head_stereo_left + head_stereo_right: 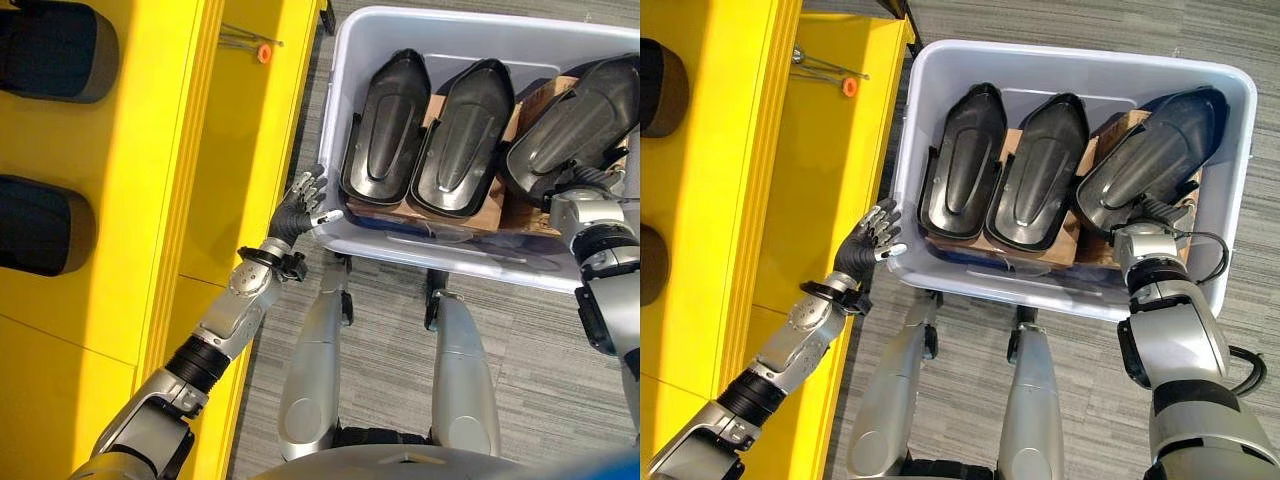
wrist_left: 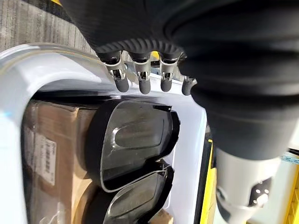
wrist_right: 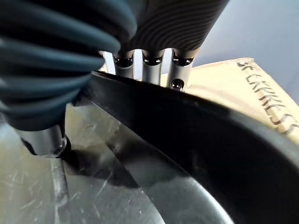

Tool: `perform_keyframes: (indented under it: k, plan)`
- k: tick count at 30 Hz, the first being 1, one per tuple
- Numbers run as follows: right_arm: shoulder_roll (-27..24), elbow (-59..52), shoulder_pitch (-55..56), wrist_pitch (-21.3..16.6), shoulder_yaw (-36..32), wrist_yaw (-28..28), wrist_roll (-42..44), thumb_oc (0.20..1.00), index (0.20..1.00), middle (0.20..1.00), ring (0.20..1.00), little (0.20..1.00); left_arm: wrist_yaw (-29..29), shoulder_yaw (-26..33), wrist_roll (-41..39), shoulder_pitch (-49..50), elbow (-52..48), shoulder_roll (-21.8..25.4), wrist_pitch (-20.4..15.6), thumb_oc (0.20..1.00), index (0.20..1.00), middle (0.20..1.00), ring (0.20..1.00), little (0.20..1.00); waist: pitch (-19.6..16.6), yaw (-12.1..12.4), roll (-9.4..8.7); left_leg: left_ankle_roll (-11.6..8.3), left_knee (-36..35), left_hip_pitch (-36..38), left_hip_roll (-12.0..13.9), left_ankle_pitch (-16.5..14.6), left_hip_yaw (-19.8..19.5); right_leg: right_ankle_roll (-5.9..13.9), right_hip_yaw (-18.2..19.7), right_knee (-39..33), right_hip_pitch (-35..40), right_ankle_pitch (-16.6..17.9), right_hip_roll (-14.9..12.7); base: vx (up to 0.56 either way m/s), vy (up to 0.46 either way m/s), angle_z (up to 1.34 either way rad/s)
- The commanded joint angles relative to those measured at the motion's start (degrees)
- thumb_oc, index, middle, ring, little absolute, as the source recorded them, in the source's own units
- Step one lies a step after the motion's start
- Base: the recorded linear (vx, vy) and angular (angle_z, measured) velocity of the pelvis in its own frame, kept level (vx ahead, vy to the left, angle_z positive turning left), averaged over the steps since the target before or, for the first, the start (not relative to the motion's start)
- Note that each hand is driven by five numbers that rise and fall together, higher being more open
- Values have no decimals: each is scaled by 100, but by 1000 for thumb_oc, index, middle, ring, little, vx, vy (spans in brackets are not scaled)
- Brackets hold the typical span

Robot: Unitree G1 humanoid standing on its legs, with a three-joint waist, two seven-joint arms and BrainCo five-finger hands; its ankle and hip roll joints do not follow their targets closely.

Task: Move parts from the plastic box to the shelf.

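We pinch the rightmost part (image 1: 1145, 155) in the plastic box (image 1: 1230, 180) with our right hand (image 1: 1140, 240), left hand (image 1: 872, 240) relaxed at its rim, three parts left inside.

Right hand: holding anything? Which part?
Yes. The right hand pinches the near rim of the rightmost black part in the plastic box, fingers outside the rim, thumb inside. The left hand hovers at the box's corner, holding nothing.
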Motion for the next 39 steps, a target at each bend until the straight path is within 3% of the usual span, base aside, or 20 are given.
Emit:
perform_keyframes:
  k: [1,6,7,11,17,25,31,39]
  plan:
    - [337,204,355,-184,63,338,-325,200,200,200,200,200,47,-65,-38,-120,-352,-9,-489,1000,1000,1000,1000,1000,55,174,321,314,651,20,-602,-1083,250,-80,-226,37,-151,157,231,-84,11,1]
    - [367,31,464,-490,73,8,-593,200,200,200,200,200,70,-139,-65,-77,-316,-33,-582,1000,1000,1000,1000,1000,55,108,308,277,591,209,-627,-1218,245,-34,-141,-4,2,29,219,6,2,-1]
    - [391,-46,423,-574,77,-123,-620,200,200,200,200,200,69,-116,-54,-120,-284,-53,-625,1000,1000,1000,1000,1000,55,119,334,302,525,116,-573,-1067,295,-73,-175,-82,-99,188,257,-80,1,-3]
    - [435,-198,487,-713,70,-372,-650,200,200,200,200,200,81,-96,-40,-89,-248,-82,-688,1000,1000,1000,1000,1000,55,91,326,298,471,165,-563,-1060,313,-71,-146,-140,-63,202,276,-22,0,-2]
    - [524,-713,674,-1431,101,-1220,-1543,200,200,200,200,200,42,-25,-11,-71,-127,-141,-809,1000,1000,1000,1000,1000,55,0,282,283,316,351,-536,-1047,320,-53,-89,-278,87,227,308,-12,-13,-6]
    - [655,-1532,911,-1965,83,-1936,-2235,200,200,200,200,200,31,38,83,-37,-53,-288,-880,1000,1000,1000,1000,1000,55,-105,241,255,179,591,-514,-1032,318,-42,-14,-432,299,247,325,-9,-8,-4]
    - [679,-2255,995,-2235,66,-2343,-2880,200,200,200,200,200,54,75,174,-48,-81,-376,-792,1000,1000,1000,1000,1000,55,-175,210,216,36,871,-492,-1012,310,-29,17,-593,557,261,316,-4,-12,-6]
    - [588,-3334,1238,-2188,-63,-2602,-3411,200,200,200,200,200,65,179,250,57,-180,-443,-690,1000,1000,1000,1000,1000,55,-284,116,179,-88,1288,-432,-1040,323,-11,76,-811,924,319,321,1,-1,-1]
